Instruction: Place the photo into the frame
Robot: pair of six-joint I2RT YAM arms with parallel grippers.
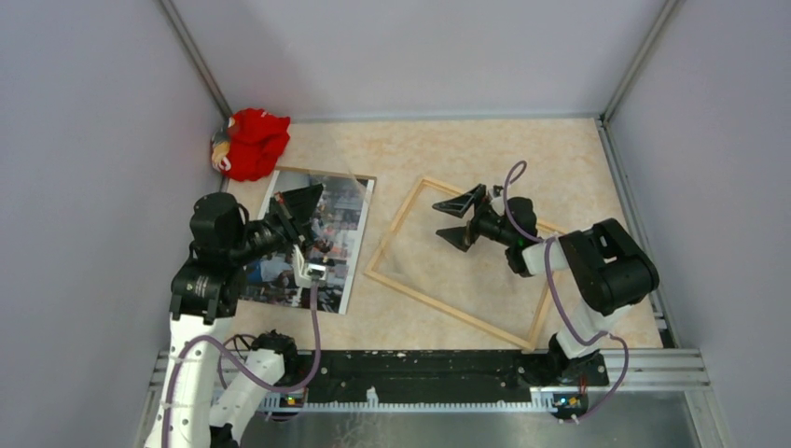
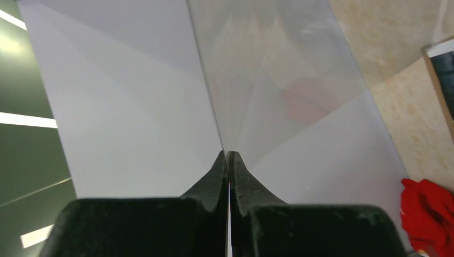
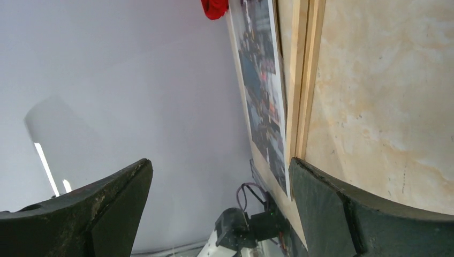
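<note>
Two arms over the tabletop (image 1: pixel 420 145), one sheet lifted, photo and frame both lying flat.
Far left, in the back corner: red cloth bundle (image 1: pixel 252 142). Just in front of it, photo (image 1: pixel 340 252) face up, with a brown board edge (image 1: pixel 322 173) showing along its far side. Above the print, left jaws pinched shut on the edge of a thin clear sheet (image 2: pixel 278 80) – held up off the picture. Just beside the photo, to its right: frame (image 1: pixel 448 309), light wood, lying skewed, bare tabletop showing through its opening. Over the frame's far part – right jaws spread wide, gripping nothing.
</note>
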